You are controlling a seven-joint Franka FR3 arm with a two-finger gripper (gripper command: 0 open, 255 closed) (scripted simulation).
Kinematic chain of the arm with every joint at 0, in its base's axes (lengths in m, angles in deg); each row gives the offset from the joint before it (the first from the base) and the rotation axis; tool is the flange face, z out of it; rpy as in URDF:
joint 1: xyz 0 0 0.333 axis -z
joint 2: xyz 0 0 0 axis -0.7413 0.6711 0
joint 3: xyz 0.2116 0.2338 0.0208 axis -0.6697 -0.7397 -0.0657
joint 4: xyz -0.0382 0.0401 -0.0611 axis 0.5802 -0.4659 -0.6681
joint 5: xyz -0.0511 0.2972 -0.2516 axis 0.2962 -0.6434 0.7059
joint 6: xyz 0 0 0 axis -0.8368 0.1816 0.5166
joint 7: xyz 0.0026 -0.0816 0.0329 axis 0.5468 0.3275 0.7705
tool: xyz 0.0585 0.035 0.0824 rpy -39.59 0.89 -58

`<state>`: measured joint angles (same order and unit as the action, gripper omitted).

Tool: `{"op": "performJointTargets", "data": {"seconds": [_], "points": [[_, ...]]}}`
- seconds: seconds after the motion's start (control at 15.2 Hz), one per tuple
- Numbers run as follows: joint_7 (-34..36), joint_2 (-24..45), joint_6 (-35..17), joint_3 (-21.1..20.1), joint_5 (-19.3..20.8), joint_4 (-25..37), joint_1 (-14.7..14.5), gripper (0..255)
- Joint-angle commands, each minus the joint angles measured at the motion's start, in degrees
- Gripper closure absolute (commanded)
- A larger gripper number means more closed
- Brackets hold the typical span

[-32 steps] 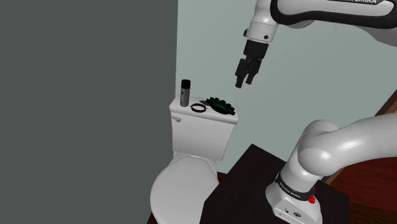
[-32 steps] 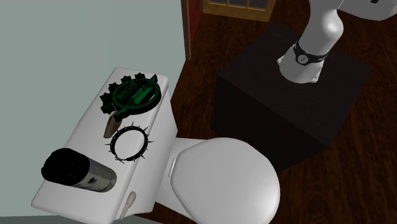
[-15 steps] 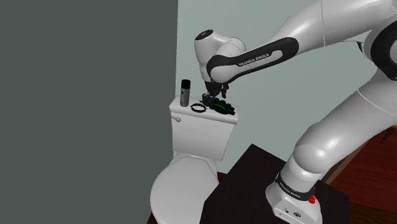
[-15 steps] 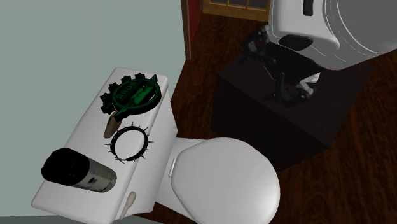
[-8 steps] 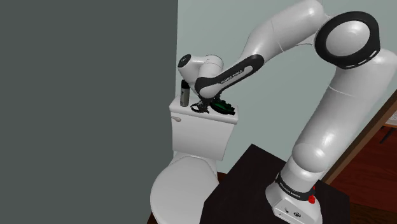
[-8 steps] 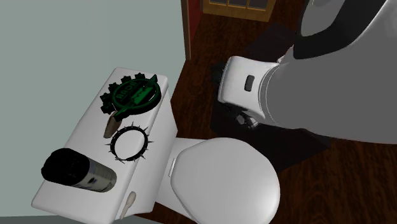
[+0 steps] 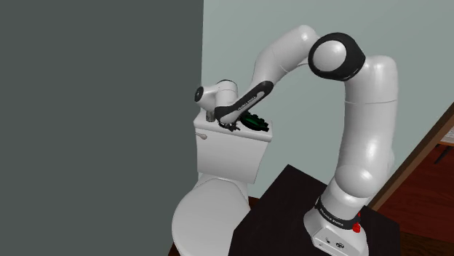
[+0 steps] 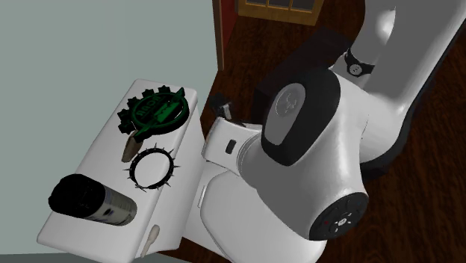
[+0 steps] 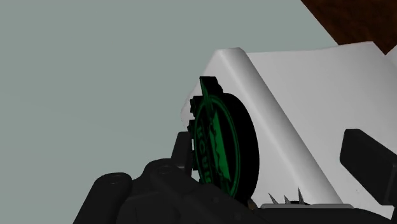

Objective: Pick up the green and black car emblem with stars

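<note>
Gripper (image 9: 270, 149) spread wide beside emblem (image 9: 222, 143); wrist view gives its edge; second exterior view its starred face on tank (image 8: 91, 170).

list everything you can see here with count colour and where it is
toilet: 1, white, shoulder view's lower left
emblem: 1, green and black, on the tank top, at one end
ring: 1, black, spiked, mid tank top
can: 1, grey and black, tank top's other end
stand: 1, dark, beside toilet
arm: 1, white, reaching over the tank
gripper: 1, black, open, at the emblem
</note>
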<state>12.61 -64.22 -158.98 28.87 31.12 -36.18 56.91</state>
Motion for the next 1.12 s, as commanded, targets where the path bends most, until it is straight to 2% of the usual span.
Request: {"op": "performJointTargets", "data": {"seconds": [0.0,0.59,1.06], "points": [[1.97,5.27,2.51,1.66,3.45,4.17,-0.88,0],[3.90,25.94,11.91,10.69,14.23,24.74,-3.17,0],[5.90,30.35,10.99,10.85,14.28,26.95,-3.20,0]]}}
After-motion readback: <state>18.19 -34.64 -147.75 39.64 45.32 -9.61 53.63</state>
